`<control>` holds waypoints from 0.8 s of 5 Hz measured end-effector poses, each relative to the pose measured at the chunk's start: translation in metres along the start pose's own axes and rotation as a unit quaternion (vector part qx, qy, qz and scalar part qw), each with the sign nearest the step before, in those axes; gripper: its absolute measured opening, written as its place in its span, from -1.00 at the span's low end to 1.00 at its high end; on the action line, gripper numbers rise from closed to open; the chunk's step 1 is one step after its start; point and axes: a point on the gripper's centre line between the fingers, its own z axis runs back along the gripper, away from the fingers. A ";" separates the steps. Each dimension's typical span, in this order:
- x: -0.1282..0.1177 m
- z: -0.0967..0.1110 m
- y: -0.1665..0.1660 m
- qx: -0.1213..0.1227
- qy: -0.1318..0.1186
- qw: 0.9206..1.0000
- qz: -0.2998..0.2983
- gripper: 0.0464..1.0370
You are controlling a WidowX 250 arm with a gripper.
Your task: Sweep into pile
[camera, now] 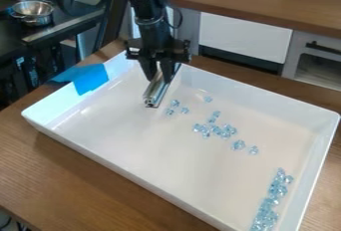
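As the gripper [160, 79] seems clamped on the bar [154, 94] behind its near end, we'd trust that stiff hold against light, slippery beads [273, 190].

A shiny bowl [32, 13] sits on a black top [19, 35], and a brown counter [250, 7] is behind.

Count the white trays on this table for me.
1. The white tray sits on the wooden table, its far side beneath the gripper, with light-blue pieces scattered and clustered inside.
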 end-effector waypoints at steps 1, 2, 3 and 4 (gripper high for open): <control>-0.005 -0.003 0.008 0.014 0.008 1.000 -0.004 -0.42; -0.011 -0.005 0.019 0.031 0.020 0.999 -0.003 -0.42; -0.014 -0.011 0.023 0.044 0.015 0.999 0.001 -0.42; -0.018 -0.027 0.017 0.062 0.014 0.998 -0.008 -0.42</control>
